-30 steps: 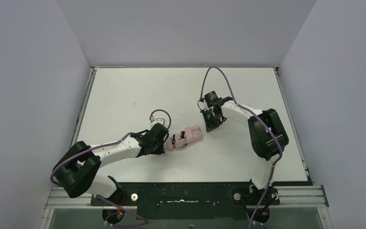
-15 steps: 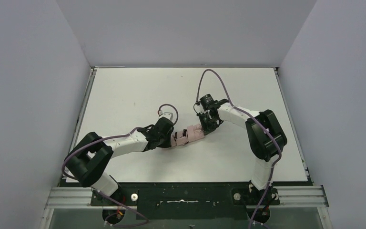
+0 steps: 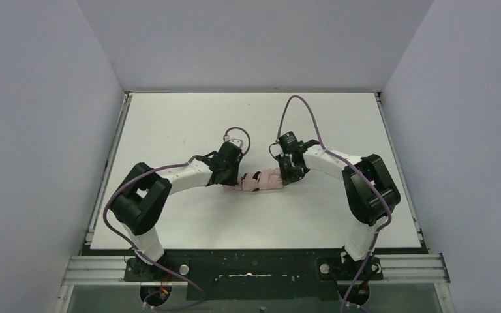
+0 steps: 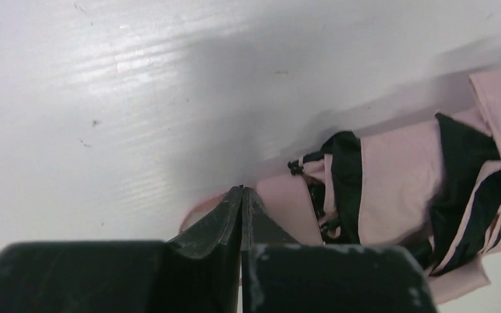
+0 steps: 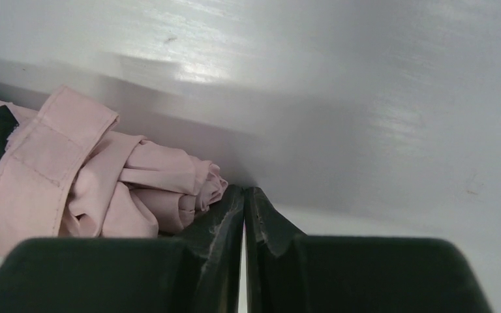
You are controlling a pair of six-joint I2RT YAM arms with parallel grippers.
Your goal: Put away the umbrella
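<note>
The umbrella lies folded on the white table, a little nearer than the middle, running left to right between your two arms. In the left wrist view its pale pink fabric is bunched in loose folds with black parts showing between them, and a thin pink loop curves out onto the table at its left end. In the right wrist view its other end shows as tightly rolled pink folds, with a flat stitched strap lying across the bundle.

Your left gripper sits at the umbrella's left end. Its jaws are pressed together tip to tip, right over the pink fabric and beside the loop. You cannot tell from these views whether any fabric or the loop is caught between them.

Your right gripper sits at the right end, jaws just slightly open. Its tips rest just beside the rolled end, apparently touching it and holding nothing.
</note>
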